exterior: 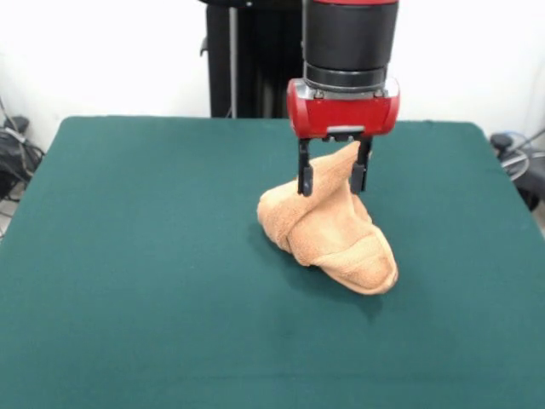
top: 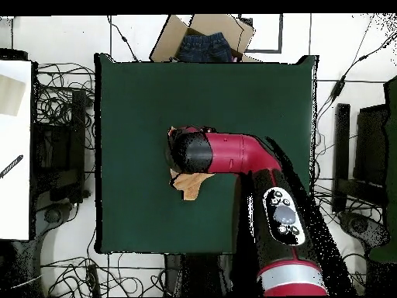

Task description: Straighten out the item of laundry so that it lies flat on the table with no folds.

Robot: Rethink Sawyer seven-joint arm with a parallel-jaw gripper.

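The bench (exterior: pixel 128 281) carries the towel (exterior: pixel 328 234) still bunched at frame centre, my end effector (exterior: pixel 332 181) clamped on its raised peak, flattening all left.

Most of the towel (top: pixel 190 185) under the arm (top: pixel 233 153) overhead.

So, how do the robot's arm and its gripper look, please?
The arm is glossy red with black sections; the overhead view shows a black oval panel with round buttons. The gripper has a red rounded housing below a black cylinder and two thin black fingers.
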